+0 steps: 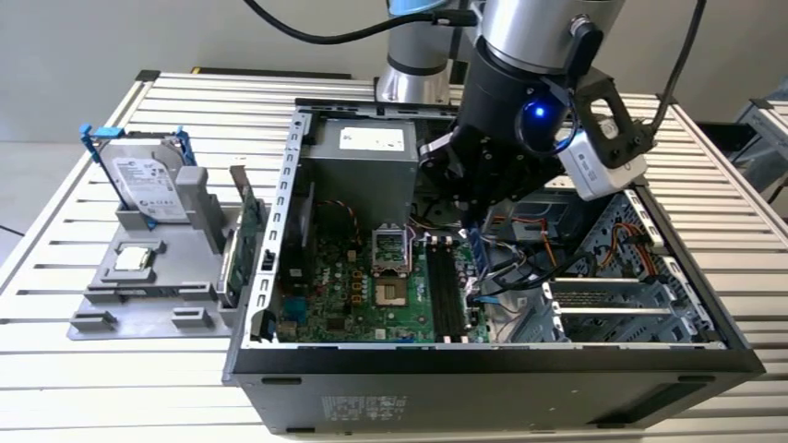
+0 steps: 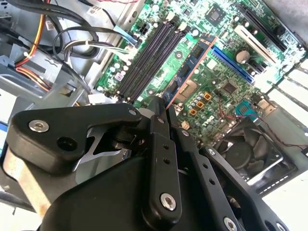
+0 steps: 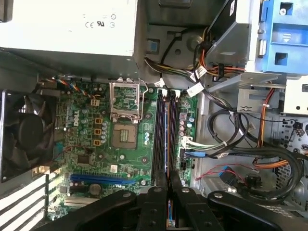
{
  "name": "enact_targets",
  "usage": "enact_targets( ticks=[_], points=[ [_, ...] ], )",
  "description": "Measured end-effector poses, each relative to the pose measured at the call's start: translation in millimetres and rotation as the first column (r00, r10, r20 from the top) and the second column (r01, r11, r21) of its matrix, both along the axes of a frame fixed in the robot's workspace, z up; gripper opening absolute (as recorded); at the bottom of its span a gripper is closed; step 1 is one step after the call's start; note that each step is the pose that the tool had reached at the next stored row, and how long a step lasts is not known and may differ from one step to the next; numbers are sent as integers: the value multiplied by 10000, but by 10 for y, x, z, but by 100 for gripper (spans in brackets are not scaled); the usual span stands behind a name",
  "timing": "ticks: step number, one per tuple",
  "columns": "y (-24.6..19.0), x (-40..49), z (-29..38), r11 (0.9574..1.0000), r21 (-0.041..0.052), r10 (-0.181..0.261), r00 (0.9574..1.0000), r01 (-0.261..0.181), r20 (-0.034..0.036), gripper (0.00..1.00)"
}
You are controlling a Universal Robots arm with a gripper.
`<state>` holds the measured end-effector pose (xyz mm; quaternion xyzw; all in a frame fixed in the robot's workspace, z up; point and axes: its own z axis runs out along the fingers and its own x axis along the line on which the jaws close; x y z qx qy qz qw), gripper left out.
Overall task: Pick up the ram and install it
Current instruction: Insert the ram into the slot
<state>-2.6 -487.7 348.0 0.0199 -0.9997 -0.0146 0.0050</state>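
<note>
End effector: the end effector (image 2: 161,103) is closed on the ram (image 2: 191,65), pinching the middle of the thin stick.
Where the ram is: in the air just above the long black slots (image 2: 149,57), inside the computer case (image 1: 493,365) on the desk (image 1: 74,369).
Tilt risk: in the second wrist view the ram looks roughly parallel to the slots. If it goes down crooked, it could jam or bend.
Wrong spot risk: the slots (image 3: 163,134) sit close together, so the ram could hit the ridge between them.
Wire risk: loose cables (image 3: 260,155) lie just beside the slots and could snag.
Slip risk: the hold is at the middle, but a hard push might make the ram slide.
</note>
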Motion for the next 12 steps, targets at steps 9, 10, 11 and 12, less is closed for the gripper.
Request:
enact_targets(
  ticks=[9, 10, 11, 12],
  points=[
    [0, 0, -7, 9999, -24, -167, 9999, 167, 1, 0],
    [0, 0, -10, 9998, -29, -198, 9998, 198, 1, 0],
    [0, 0, -15, 9997, -32, -243, 9997, 243, 3, 0],
    [0, 0, -20, 9995, -35, -321, 9995, 321, 2, 0]
  ],
)
